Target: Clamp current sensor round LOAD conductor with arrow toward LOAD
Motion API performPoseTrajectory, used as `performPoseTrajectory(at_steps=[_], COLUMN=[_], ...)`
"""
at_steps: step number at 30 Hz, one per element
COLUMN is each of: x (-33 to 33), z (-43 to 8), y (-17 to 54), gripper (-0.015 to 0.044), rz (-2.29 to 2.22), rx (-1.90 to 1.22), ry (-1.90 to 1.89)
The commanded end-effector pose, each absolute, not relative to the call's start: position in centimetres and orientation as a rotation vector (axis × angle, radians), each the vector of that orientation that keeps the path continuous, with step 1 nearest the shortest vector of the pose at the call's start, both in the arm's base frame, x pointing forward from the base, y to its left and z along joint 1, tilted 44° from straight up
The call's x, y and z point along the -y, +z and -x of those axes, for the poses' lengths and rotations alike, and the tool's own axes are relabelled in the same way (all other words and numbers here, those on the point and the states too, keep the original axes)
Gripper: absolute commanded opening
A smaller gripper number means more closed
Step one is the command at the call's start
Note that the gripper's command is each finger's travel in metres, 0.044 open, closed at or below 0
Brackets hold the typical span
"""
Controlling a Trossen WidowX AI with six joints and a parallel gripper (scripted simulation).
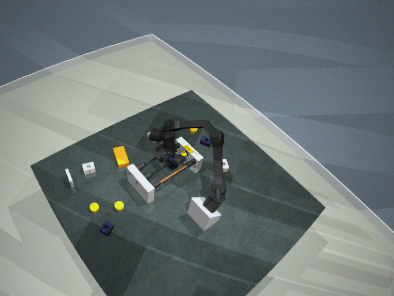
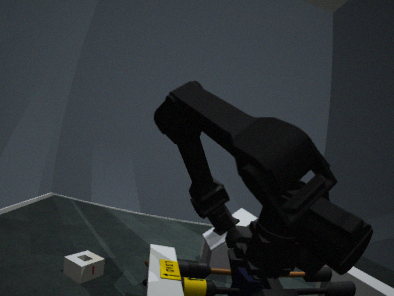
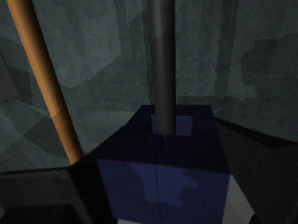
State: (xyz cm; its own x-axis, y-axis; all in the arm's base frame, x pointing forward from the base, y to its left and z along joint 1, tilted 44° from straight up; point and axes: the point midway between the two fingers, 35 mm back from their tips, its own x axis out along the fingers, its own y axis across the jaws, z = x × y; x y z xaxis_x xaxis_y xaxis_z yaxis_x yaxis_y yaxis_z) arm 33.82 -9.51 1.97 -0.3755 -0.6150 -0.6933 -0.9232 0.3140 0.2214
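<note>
The dark blue sensor (image 3: pixel 162 187) (image 2: pixel 244 281) sits round a dark conductor (image 3: pixel 163 60), which passes through its window; its halves look closed, with a thin seam. My gripper (image 3: pixel 167 126) (image 1: pixel 172 161) is shut on the sensor, a dark finger on each side. A bare copper conductor (image 3: pixel 42 75) (image 1: pixel 175 173) runs to the left in the wrist view, outside the sensor. The yellow LOAD marker (image 2: pixel 170 269) (image 1: pixel 189 149) is on top of one white end support (image 1: pixel 197 161). The sensor's arrow and latch cannot be made out.
The other white support (image 1: pixel 140 184) holds the conductors' opposite ends. An orange block (image 1: pixel 121 156), white blocks (image 1: pixel 88 168) (image 2: pixel 82 270), yellow discs (image 1: pixel 94 207) (image 1: pixel 119 205) and dark blue pieces (image 1: pixel 107 228) (image 1: pixel 205 141) lie around. My arm stands on a white base (image 1: pixel 202 215).
</note>
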Motion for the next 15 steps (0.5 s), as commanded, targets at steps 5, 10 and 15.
performPoseTrajectory(at_steps=[5, 10, 15], x=[9.50, 9.50, 9.51], z=[-33.81, -33.81, -33.83], y=[1.83, 1.83, 1.97], gripper=[0.0262, 0.0262, 0.0255], rz=[1.354, 1.354, 1.358], rx=[-2.097, -2.097, -2.097], ry=[0.836, 0.836, 0.834])
